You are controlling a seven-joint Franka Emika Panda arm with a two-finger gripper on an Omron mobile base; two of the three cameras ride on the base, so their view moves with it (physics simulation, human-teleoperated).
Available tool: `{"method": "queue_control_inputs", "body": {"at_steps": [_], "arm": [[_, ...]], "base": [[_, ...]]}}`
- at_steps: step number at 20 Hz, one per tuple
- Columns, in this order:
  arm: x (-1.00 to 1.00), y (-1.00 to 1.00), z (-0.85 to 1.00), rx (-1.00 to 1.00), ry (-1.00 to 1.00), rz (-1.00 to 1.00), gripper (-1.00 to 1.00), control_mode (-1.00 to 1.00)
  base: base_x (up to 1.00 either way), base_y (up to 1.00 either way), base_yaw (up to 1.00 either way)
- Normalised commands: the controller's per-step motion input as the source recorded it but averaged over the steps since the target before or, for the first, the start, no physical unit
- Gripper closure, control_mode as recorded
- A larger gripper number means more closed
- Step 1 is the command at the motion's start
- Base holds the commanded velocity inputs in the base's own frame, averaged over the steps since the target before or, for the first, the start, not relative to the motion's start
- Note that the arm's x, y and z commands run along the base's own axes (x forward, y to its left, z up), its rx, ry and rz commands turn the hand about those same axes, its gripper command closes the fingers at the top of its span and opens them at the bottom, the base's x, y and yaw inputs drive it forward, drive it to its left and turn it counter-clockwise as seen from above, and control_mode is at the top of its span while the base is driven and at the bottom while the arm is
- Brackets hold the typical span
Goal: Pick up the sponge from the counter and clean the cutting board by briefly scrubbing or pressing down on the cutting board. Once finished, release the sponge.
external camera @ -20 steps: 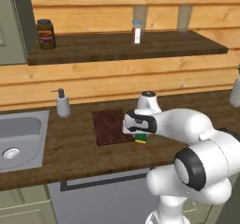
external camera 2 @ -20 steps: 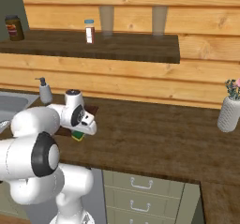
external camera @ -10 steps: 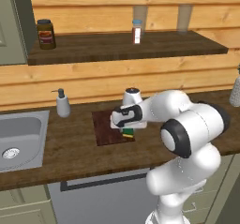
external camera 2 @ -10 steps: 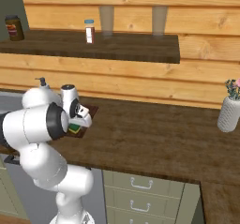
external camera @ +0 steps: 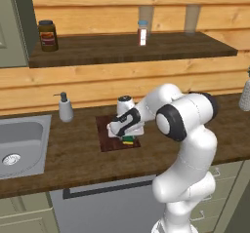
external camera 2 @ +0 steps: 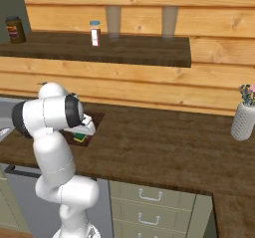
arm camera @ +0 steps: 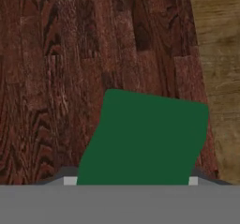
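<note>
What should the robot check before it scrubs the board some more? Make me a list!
1. Sponge between the fingers of the gripper: ok.
2. Sponge over the cutting board, not the counter: ok.
3. Sponge pressed flat on the board: cannot tell.
4. Board lying flat on the counter: ok.
5. Soap bottle clear of the scrubbing path: ok, it stands apart, left of the board.

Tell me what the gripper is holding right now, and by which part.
The gripper holds the sponge by its two opposite sides, over the cutting board.
</note>
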Motion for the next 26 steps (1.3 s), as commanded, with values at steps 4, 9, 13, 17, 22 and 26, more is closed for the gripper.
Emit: {"method": "queue_control_inputs", "body": {"at_steps": [4, 9, 13, 17, 22, 26], "arm": [[0.31, 0.03, -0.29, 0.00, 0.10, 0.00, 1.00, -1.00], [0.40, 0.00, -0.11, 0.00, 0.03, 0.00, 1.00, -1.00], [0.63, 0.00, -0.03, 0.00, 0.00, 0.00, 1.00, -1.00], [0.67, 0.00, -0.04, 0.00, 0.00, 0.00, 1.00, -1.00], [0.62, 0.01, -0.04, 0.00, 0.00, 0.00, 1.00, -1.00], [0.33, 0.10, -0.05, 0.00, 0.00, 0.00, 1.00, -1.00]], "base": [[0.00, 0.00, 0.00], [0.00, 0.00, 0.00], [0.00, 0.00, 0.00], [0.00, 0.00, 0.00], [0.00, 0.00, 0.00], [0.00, 0.00, 0.00]]}}
